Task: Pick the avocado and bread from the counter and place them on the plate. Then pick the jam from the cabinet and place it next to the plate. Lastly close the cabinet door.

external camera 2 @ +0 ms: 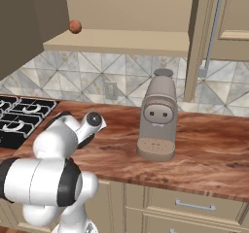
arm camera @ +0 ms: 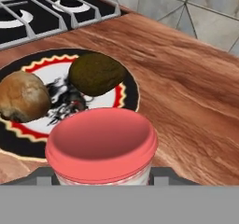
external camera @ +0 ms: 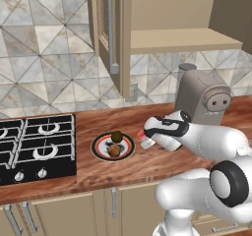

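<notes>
Gripper (external camera: pixel 143 137) is low over the counter (external camera: pixel 98 168), just off the plate's (external camera: pixel 98 151) right rim, w/ the jam (arm camera: pixel 102 146) pinched between its jaws; in the hand view the red lid sits right at the finger tips and the pale band shows below it, so the jaws are clamped on the jar's sides, lid facing the camera. Whether the jar's base already touches the wood can't be told.

Avocado (external camera: pixel 116 136) and bread (external camera: pixel 114 151) both lie on the plate, avocado toward the backsplash side, bread toward the counter's front edge, touching or nearly so. So first part looks done; jam step is in hand.

Why here: the jar has to go beside the plate, not on it, so the arm holds it over bare wood between the plate and the coffee machine (external camera: pixel 202 100), clear of the rim. The hob (external camera: pixel 37 146) blocks the plate's other side, which prob. explains choosing the right.

Cabinet door (external camera: pixel 110 38) stands swung out, shelf exposed, handle facing the room; closing it is the last job. A small orange-brown ball (external camera 2: pixel 75 26) sits on the cabinet shelf, not part of the task.
</notes>
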